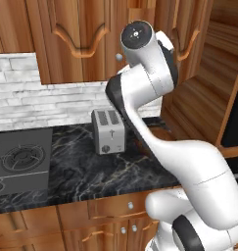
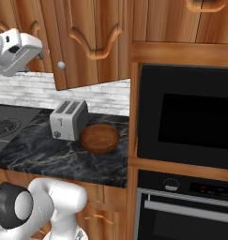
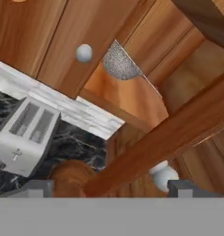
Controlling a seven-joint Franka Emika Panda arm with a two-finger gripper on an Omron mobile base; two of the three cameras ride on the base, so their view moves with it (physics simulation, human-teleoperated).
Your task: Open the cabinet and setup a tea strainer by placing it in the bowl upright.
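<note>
Hand view puts us right up at the cabinet [image 3: 132, 99]: one door [image 3: 173, 133] hangs swung open across the picture, its knob [image 3: 163, 175] sitting between the two dark fingertips, which stand spread well apart with nothing pinched. So the gripper [image 3: 106, 186] is open, no contact that I can make out. Behind the open door, the strainer [image 3: 119, 64] rests on the cabinet's bottom board, its mesh dome half tucked behind the edge of the closed door [image 3: 62, 37], near that door's knob [image 3: 84, 52]. Down on the black marble counter [image 2: 49, 154], the bowl [image 2: 100, 138] sits just beside the toaster [image 2: 67, 119], on the oven side. From the left base view, the arm [image 1: 154, 98] reaches up high toward the doors.
</note>
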